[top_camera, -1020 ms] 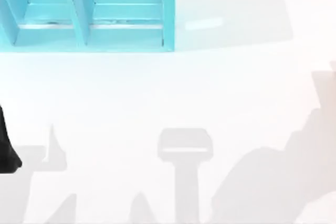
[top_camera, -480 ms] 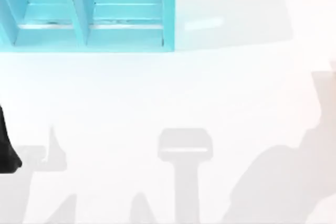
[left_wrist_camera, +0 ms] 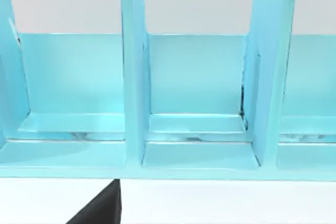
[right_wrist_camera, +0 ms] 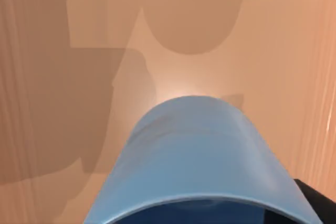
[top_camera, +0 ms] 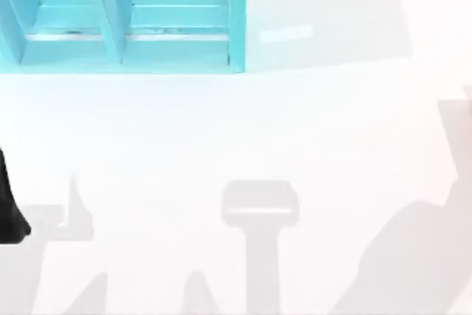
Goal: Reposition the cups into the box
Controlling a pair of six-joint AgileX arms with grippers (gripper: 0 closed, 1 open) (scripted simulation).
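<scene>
Right tool: state cannot be told; fingers hidden behind the blue cup [right_wrist_camera: 194, 161], close against the right wrist camera, rim toward the lens, long axis pointing away over a tan surface. Probably carried, judging by closeness alone.

Left tool: state cannot be told; left arm [top_camera: 9, 212] parked at the bench's left edge, facing the turquoise box [left_wrist_camera: 189, 156].

Box [top_camera: 177, 42] at the bench's [top_camera: 295, 123] far left corner, open compartments split by upright dividers. Coming move: cup travels leftward and far-side from the right arm.
</scene>
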